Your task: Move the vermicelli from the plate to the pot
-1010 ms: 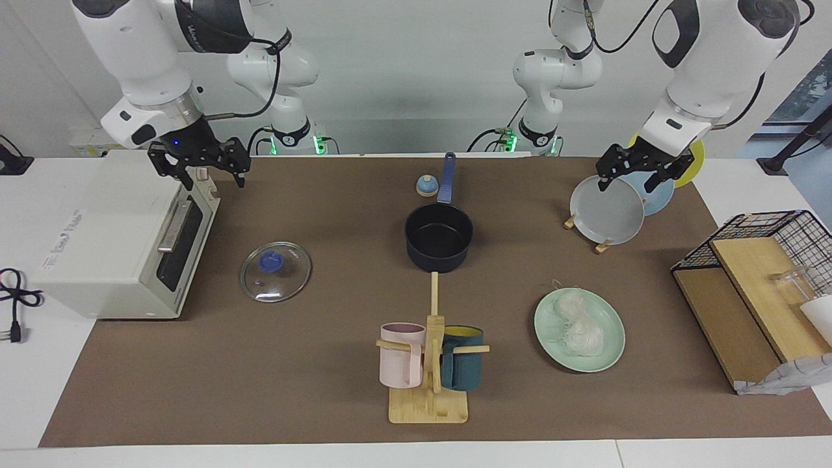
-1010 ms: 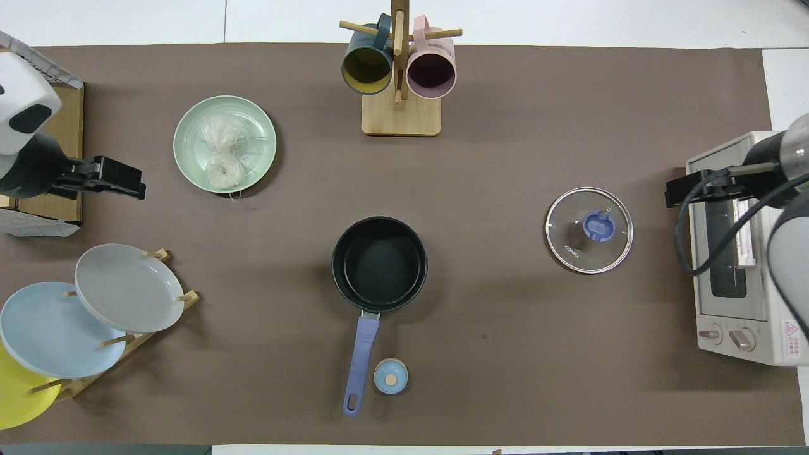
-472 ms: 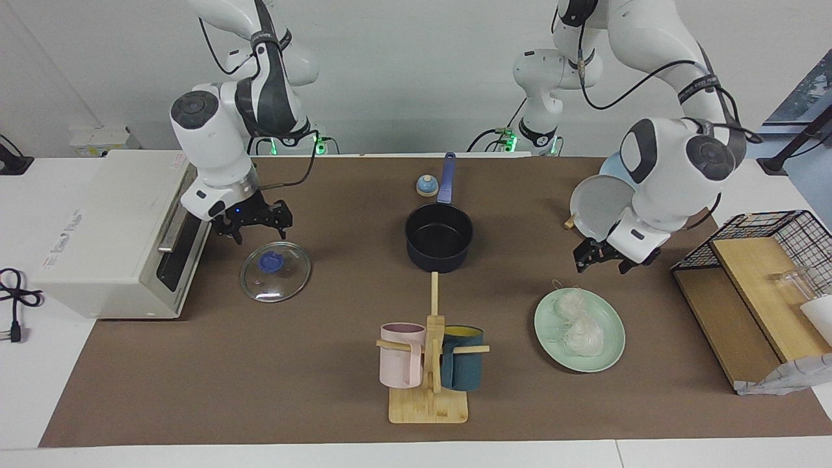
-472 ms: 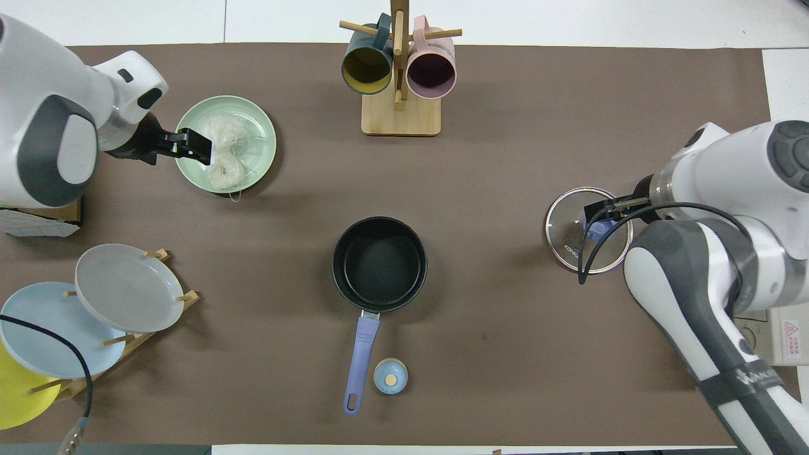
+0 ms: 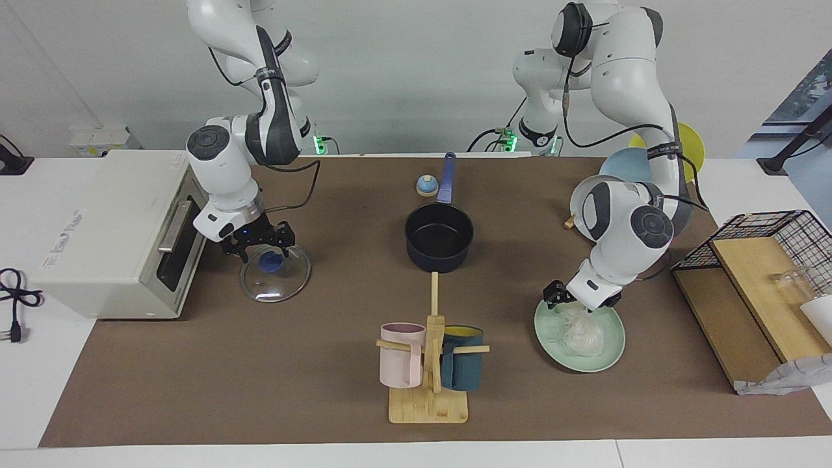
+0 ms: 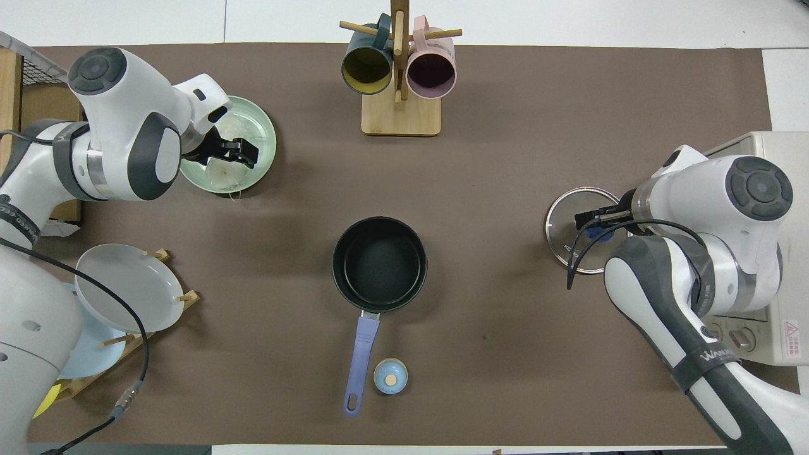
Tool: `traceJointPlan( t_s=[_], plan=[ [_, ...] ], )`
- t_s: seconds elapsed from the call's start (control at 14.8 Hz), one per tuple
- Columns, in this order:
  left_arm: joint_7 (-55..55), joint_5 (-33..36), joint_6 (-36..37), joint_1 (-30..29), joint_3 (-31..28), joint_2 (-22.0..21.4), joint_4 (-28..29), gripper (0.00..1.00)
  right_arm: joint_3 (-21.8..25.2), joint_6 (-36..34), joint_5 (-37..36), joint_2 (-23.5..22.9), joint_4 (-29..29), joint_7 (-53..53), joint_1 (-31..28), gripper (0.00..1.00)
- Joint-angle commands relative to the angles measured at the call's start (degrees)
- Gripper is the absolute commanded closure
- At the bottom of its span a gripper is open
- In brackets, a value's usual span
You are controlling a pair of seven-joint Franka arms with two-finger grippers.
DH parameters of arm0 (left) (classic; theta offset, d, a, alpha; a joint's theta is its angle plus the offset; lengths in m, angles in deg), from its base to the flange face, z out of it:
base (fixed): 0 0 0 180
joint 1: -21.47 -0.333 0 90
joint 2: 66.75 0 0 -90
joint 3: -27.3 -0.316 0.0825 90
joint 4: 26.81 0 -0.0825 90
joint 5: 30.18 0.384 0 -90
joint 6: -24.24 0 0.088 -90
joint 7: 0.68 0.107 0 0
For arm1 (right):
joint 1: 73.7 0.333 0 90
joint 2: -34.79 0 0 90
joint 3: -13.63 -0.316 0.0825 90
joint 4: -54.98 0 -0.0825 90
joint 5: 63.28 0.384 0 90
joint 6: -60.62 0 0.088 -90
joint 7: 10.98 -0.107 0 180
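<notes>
The vermicelli (image 5: 583,331) lies as a white clump on the mint-green plate (image 5: 608,354), toward the left arm's end of the table; in the overhead view the vermicelli (image 6: 222,174) and the plate (image 6: 264,136) are partly covered by the arm. My left gripper (image 5: 580,311) (image 6: 243,151) is open, low over the plate, with its fingers on either side of the clump. The dark navy pot (image 5: 439,237) (image 6: 379,264) stands empty mid-table with its blue handle toward the robots. My right gripper (image 5: 263,248) (image 6: 591,221) is open just above the glass lid's blue knob.
The glass lid (image 5: 279,279) lies beside the toaster oven (image 5: 110,227). A mug tree (image 5: 429,364) stands farther from the robots than the pot. A rack of plates (image 6: 126,291), a wire basket with boards (image 5: 754,279) and a small blue bell (image 5: 426,186) are also here.
Both arms have come down and inward. My left gripper has dropped from beside the plate rack onto the plate of vermicelli. My right gripper has moved from the toaster to over the lid's knob.
</notes>
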Motion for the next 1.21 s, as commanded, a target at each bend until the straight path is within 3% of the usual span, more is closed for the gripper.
traceJointPlan(
  t_s=[0.0, 0.13, 0.2, 0.27, 0.4, 0.47, 0.67, 1.01, 1.15],
  plan=[
    [1.88, 2.54, -1.45, 0.26, -0.59, 0.45, -0.75, 0.00, -0.26, 4.27, 1.11, 0.28, 2.87, 4.54, -0.81, 0.00],
    [2.32, 4.84, -2.94, 0.43, -0.59, 0.54, -0.13, 0.00, -0.35, 4.98, 1.03, -0.86, 2.88, 6.03, -0.81, 0.00],
    [2.76, 5.02, -3.29, 0.44, -0.59, 0.54, 0.04, 0.06, -0.35, 4.98, 1.11, -1.13, 2.96, 7.52, -0.90, 0.00],
    [3.29, 5.02, -3.30, 0.44, -0.59, 0.54, -0.04, 0.20, -0.35, 4.98, 1.11, -1.30, 2.88, 8.06, -0.90, 0.00],
    [3.47, 5.02, -3.12, 0.44, -0.59, 0.54, -0.13, 0.82, -0.35, 5.07, 1.11, -1.39, 2.96, 8.15, -0.81, 0.00],
    [3.47, 5.02, -2.69, 0.26, -0.59, 0.54, -0.57, 1.00, -0.35, 4.98, 1.03, -1.39, 3.05, 8.15, -0.81, 0.00],
    [3.47, 4.24, 0.55, 0.17, -0.50, 0.62, -3.28, 1.00, -0.35, 5.24, 1.03, -3.05, 2.97, 9.72, -0.81, 0.00],
    [2.94, -3.92, 16.26, -0.27, -0.41, -1.91, -12.68, 1.00, -0.35, 5.60, 1.03, -3.24, 2.88, 10.00, -0.46, 0.00],
    [1.11, -8.06, 23.57, 0.08, -0.94, -5.51, -13.93, 1.00, -0.35, 5.25, 1.03, -3.32, 2.70, 9.99, -0.37, 0.10]
  ],
)
